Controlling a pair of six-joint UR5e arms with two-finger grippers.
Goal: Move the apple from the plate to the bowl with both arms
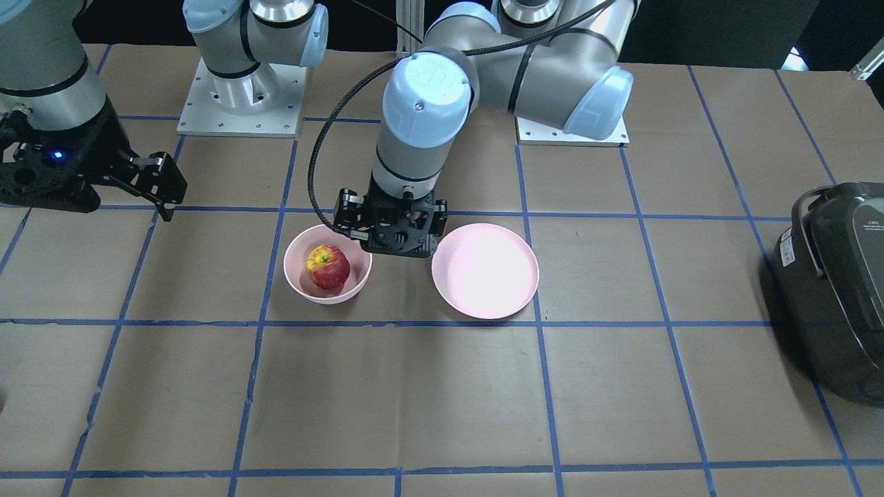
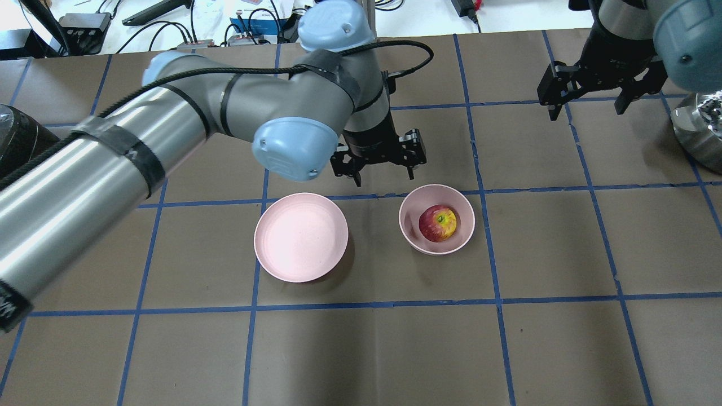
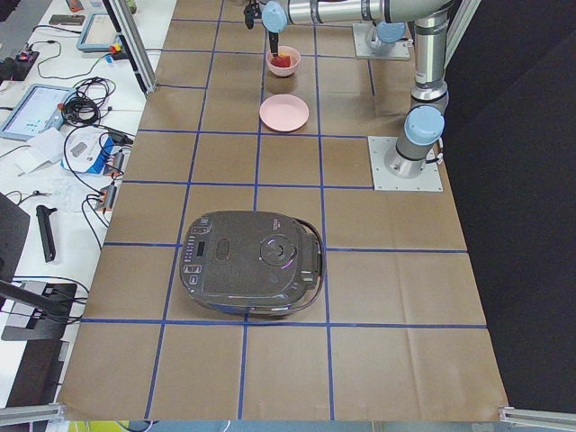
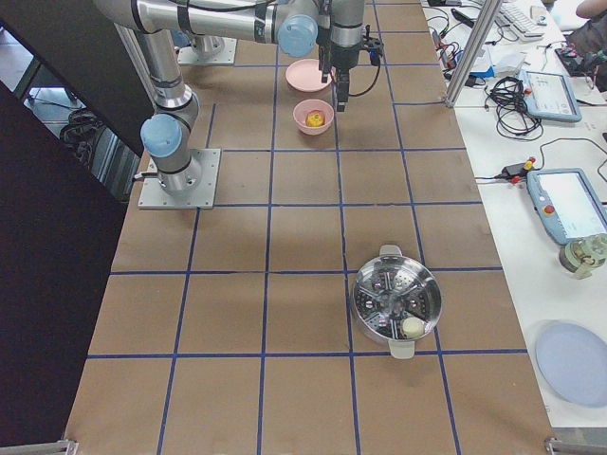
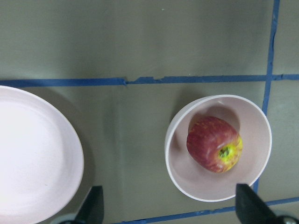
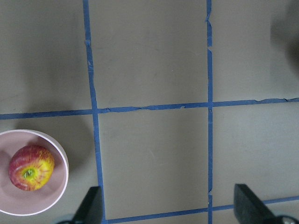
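The left pincer [image 2: 384,176] hangs over the gap between the plate [image 2: 300,237] and the bowl [image 2: 409,206], fingers spread wide with nothing between them. The right pincer [image 2: 586,110] is also spread wide and empty, raised toward the right end of the worktop [image 2: 366,349], well apart from the bowl. The apple [image 2: 438,223] lies inside the bowl, its yellow stem patch facing up. The plate lies bare just beside the bowl on the robot's left, both near the worktop's middle.
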